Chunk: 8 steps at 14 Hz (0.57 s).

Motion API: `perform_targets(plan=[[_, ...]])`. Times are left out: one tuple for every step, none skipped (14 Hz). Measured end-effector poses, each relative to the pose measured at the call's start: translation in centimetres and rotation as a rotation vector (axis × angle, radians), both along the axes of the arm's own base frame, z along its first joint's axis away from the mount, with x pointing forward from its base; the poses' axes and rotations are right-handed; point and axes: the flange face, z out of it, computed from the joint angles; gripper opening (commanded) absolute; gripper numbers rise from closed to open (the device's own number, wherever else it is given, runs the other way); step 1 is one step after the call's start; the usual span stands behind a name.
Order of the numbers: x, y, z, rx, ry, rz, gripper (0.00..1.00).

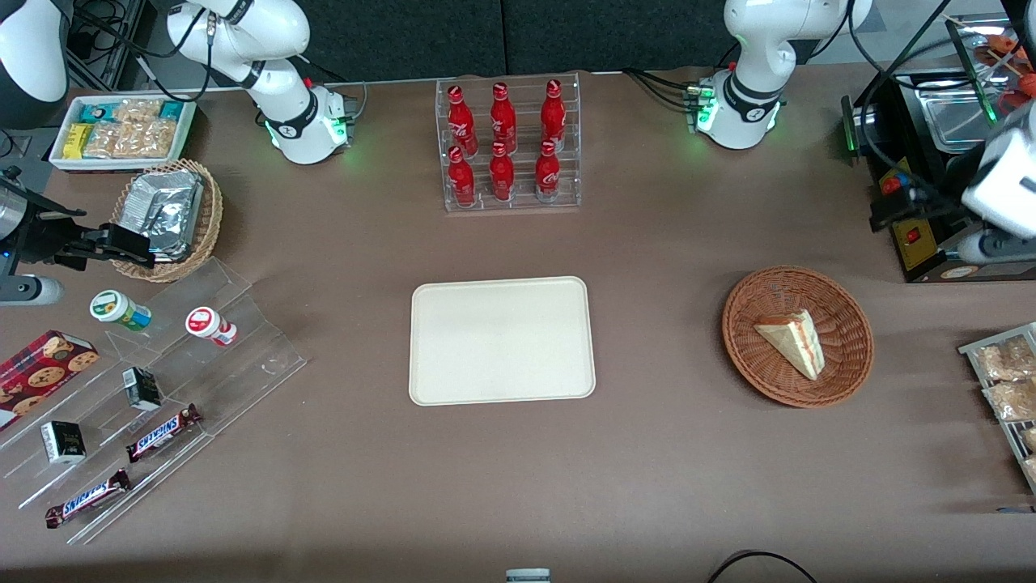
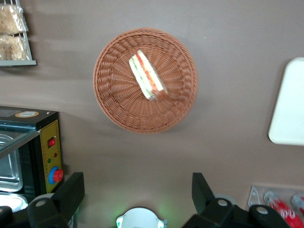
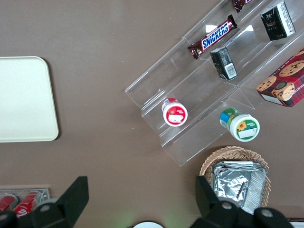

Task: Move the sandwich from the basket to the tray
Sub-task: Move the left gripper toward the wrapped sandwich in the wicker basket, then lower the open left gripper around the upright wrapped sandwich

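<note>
The sandwich (image 1: pixel 793 340), a pale wedge with red and green filling along its cut edge, lies in the round reddish-brown wicker basket (image 1: pixel 761 380). The wrist view shows the sandwich (image 2: pixel 147 76) near the middle of the basket (image 2: pixel 118 111). The cream tray (image 1: pixel 502 340) sits bare at the table's middle, beside the basket; one edge of the tray (image 2: pixel 289 109) shows in the wrist view. My gripper (image 1: pixel 886 212) hangs high, farther from the front camera than the basket, by the black appliance. The gripper (image 2: pixel 137 190) is open, with nothing between its fingers (image 2: pixel 71 194).
A black appliance (image 1: pixel 931 162) stands at the working arm's end. A wire rack of snack packets (image 1: pixel 1008 380) lies nearer the front camera. A clear rack of red bottles (image 1: pixel 510 146) stands farther back than the tray. Clear display steps (image 1: pixel 162 389) and a foil-filled basket (image 1: pixel 170 214) lie toward the parked arm's end.
</note>
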Motion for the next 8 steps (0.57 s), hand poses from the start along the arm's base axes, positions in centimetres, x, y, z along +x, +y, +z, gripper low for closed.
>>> perform_targets(plan=[[0.5,1.5,-2.0,0.002,0.003,0.041,1.00],[0.9,4.1,-5.4,0.005,0.001,0.107,1.00],[1.0,5.1,-7.3,0.009,-0.008,0.158,1.00],[1.2,5.5,-9.5,0.018,-0.038,0.236,1.00],[1.3,5.4,-11.8,0.026,-0.062,0.305,1.00],[1.1,5.1,-14.1,0.031,-0.081,0.364,1.00],[0.8,4.8,-16.2,0.034,-0.098,0.415,1.00],[0.5,4.7,-18.0,0.034,-0.118,0.464,1.00]])
